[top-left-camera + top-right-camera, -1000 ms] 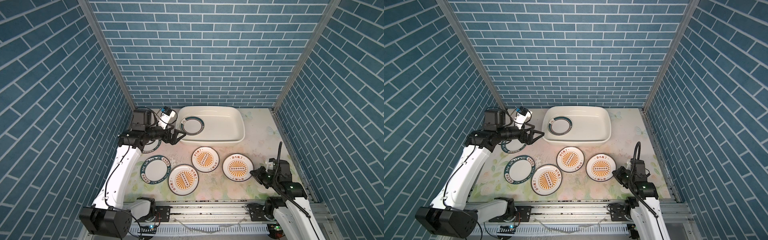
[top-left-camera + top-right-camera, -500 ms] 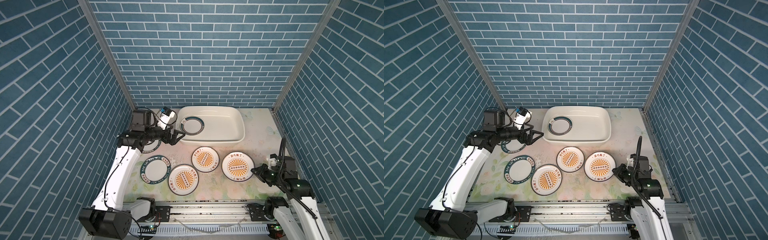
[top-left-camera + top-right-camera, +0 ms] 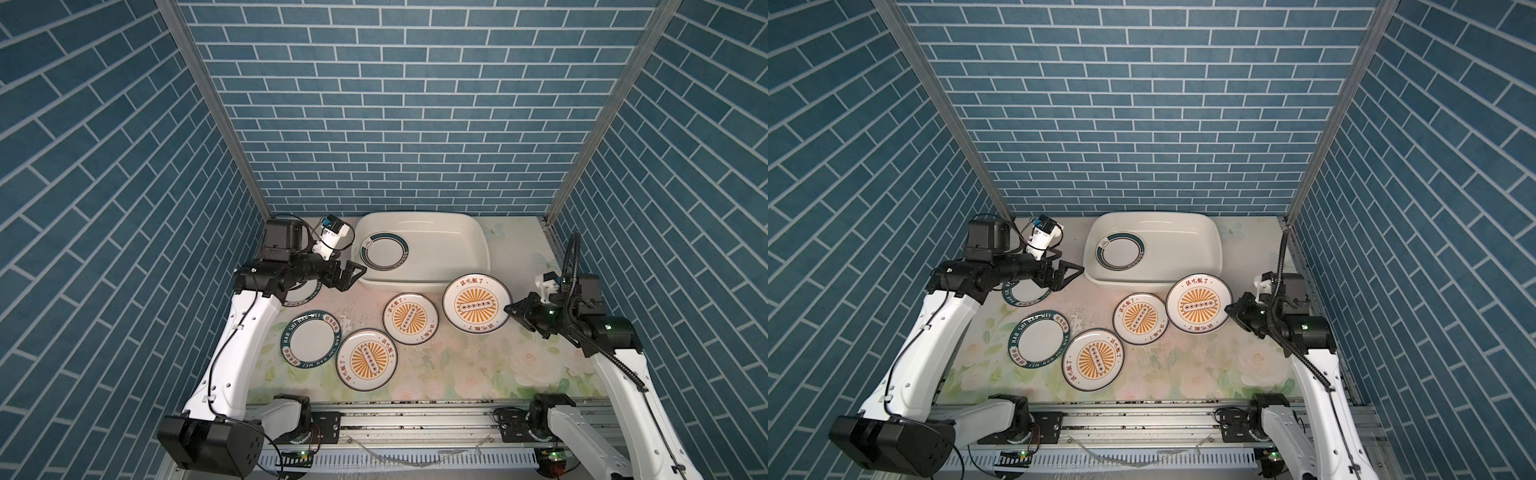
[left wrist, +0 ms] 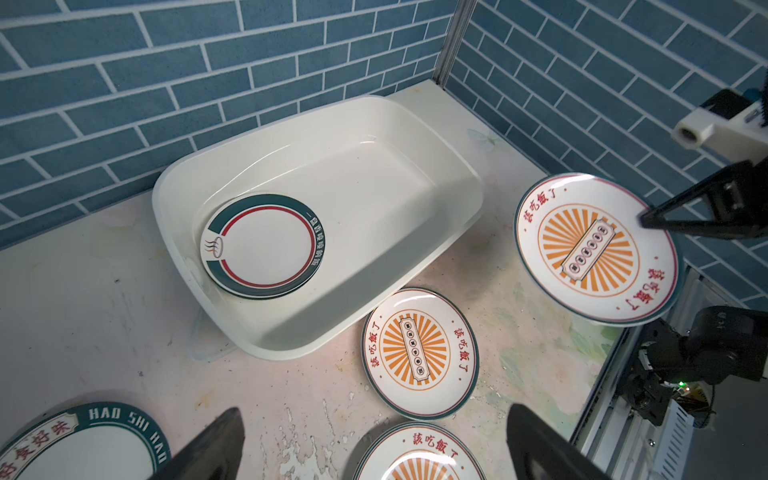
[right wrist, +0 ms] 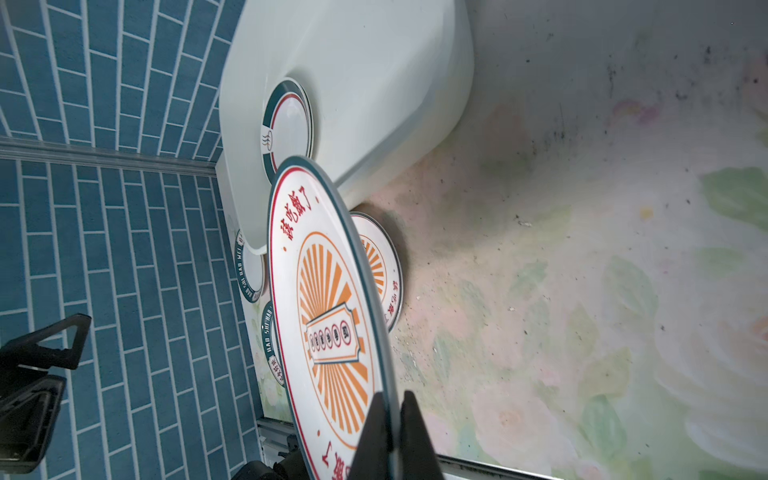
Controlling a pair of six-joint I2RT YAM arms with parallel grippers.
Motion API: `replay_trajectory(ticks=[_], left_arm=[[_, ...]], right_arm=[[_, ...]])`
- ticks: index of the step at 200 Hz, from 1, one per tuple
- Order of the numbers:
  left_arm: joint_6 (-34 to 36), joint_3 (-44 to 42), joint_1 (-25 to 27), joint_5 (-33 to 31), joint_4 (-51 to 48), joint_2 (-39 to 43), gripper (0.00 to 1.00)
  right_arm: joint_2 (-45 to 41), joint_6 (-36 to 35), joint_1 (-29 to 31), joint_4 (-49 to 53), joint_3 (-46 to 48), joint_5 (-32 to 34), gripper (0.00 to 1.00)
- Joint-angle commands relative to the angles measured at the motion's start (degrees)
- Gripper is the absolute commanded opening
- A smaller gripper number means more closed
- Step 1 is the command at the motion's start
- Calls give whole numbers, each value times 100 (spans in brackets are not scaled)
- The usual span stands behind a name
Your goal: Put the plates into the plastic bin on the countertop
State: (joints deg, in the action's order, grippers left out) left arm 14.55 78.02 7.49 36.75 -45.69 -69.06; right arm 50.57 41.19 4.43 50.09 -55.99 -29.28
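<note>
1. My left arm (image 3: 249,328) hides most of a teal-banded plate (image 3: 301,293) on the bench (image 3: 478,374). Only an arc of its rim shows.
2. In the right wrist view the sunburst plate (image 5: 328,316) stands nearly edge-on. The frame cuts off its near rim, and it screens the plates behind it.
3. My right tool (image 3: 508,308) is clamped on that sunburst plate's rim. The plate is lifted off the bench, tilted, near the front right corner of the plastic bin (image 3: 440,253).
4. My left tool (image 3: 355,276) has its fingers wide apart and holds nothing. It hovers just beside the bin's front left corner.
5. A ringed plate (image 3: 384,250) lies in the bin's left end. I cannot tell whether another lies under it.
6. The bin's floor to the right of it is bare.
7. The middle sunburst plate (image 3: 410,318), front sunburst plate (image 3: 366,359) and lettered plate (image 3: 311,340) lie flat before the bin, rims nearly touching.
</note>
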Motion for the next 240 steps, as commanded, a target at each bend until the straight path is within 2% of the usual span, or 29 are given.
replay_trajectory(ticks=[1,28,86,161,240], left_arm=[[325,305,25,-309,-272,-107,100],[469,440,24,-447,-394,-234,100],[267,484,25,-357,-335,-436,100],[96,568,25,-222,-357,-470,100],[-170,480,25,75,-178,-451,100]], right_arm=[[484,-190,-16,-458,-547,-259,0],[1220,-199,-13,-787,-1074,-333,0],[2882,-215,136,-1520,-2068,-500,0],[5327,-401,1239,-1770,-4130,-181,0],[6963,23,1968,-2650,-5176,127,0]])
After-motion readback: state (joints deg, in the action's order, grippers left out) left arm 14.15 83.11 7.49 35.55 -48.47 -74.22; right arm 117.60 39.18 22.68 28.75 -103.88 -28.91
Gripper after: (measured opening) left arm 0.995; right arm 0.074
